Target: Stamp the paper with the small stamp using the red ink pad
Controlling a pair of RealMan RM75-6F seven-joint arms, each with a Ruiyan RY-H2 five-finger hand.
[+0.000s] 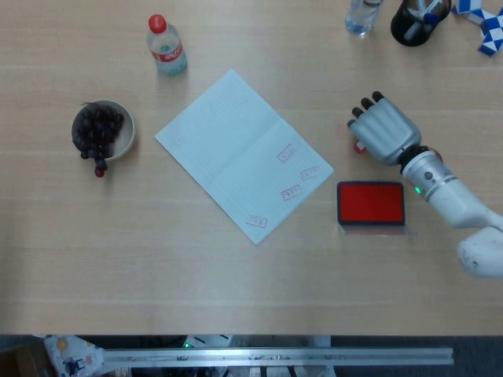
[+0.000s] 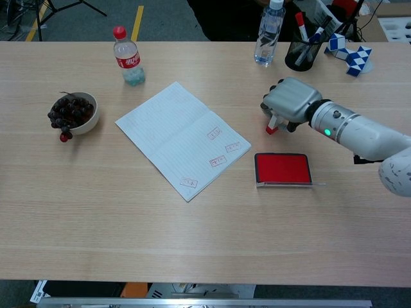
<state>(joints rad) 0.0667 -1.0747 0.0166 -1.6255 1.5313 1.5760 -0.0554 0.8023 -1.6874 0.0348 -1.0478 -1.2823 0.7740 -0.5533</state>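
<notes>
The white paper (image 1: 236, 149) lies open at a slant mid-table, with several red stamp marks near its right corner. The red ink pad (image 1: 370, 203) sits open to the right of it. Just behind the pad, my right hand (image 1: 383, 133) is curled, palm down, around the small stamp (image 2: 272, 126). Only the stamp's red-and-white lower end shows under the fingers, at or just above the table. In the head view the stamp (image 1: 358, 146) is a small red spot at the hand's left edge. My left hand appears in neither view.
A bowl of dark fruit (image 1: 102, 129) stands at the left and a red-capped cola bottle (image 1: 167, 45) behind the paper. A water bottle (image 1: 361, 16), a black pen cup (image 1: 414, 22) and a blue-white folding puzzle (image 1: 483, 20) line the far right edge.
</notes>
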